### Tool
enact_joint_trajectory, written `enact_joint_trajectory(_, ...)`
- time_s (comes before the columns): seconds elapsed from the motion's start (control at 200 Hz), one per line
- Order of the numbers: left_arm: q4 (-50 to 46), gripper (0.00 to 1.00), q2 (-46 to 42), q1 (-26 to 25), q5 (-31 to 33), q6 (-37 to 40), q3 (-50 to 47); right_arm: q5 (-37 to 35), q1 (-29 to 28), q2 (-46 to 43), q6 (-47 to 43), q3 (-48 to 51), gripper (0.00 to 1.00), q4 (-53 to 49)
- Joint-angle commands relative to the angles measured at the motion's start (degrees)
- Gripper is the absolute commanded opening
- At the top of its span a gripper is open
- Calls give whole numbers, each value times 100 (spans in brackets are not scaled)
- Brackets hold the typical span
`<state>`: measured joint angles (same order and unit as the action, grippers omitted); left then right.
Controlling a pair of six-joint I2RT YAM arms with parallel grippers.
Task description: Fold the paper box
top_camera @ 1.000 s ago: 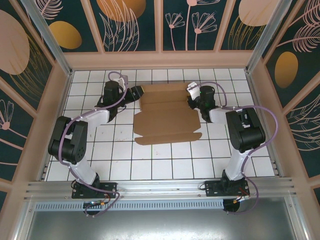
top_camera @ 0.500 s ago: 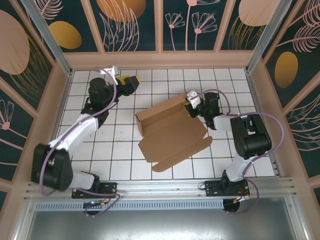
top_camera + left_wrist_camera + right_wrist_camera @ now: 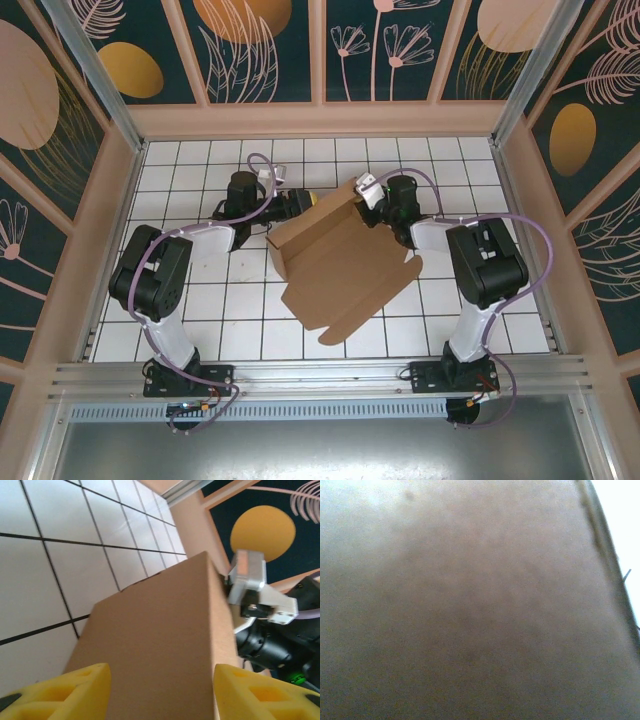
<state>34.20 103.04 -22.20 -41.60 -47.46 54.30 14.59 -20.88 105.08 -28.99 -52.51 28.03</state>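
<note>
Paper box point(image 3: 335, 262) pinched tight in right jaws

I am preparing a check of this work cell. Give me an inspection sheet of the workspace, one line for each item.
Surface: white tiled table, flat.
Job's things: paper box, partly folded, lying askew, far wall raised, near flaps flat.
Clutter: nothing seen.
Grippers: left gripper open, yellow fingers apart, facing the raised wall; right gripper shut, apparently pinching the box's far right edge.
Cables: purple cables looped along both arms, clear of the box.
Surroundings: patterned wall panels on three sides; metal rail at the near edge.
</note>
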Motion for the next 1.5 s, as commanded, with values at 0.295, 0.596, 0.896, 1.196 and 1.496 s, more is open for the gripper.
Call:
enact_joint_trajectory(0.295,461,56,259,-80,-415,-369,88,-1337,-197,510,16,-462,18,-922)
enact_joint_trajectory(0.596,312,56,540,-75,-367,-513,612,-849,-167,214,-2,-375,33,-1006)
enact_joint_trajectory(0.896,-641,57,954,-74,-331,38,1529,-93,235,-266,49,206,45,-91)
enact_joint_trajectory(1.196,-920,58,1626,-106,-419,167,2388,212,279,16,-12,-185,48,107)
enact_joint_trajectory(1.496,-968,56,2155,-170,-545,-53,3073,733,265,282,104,-442,42,578)
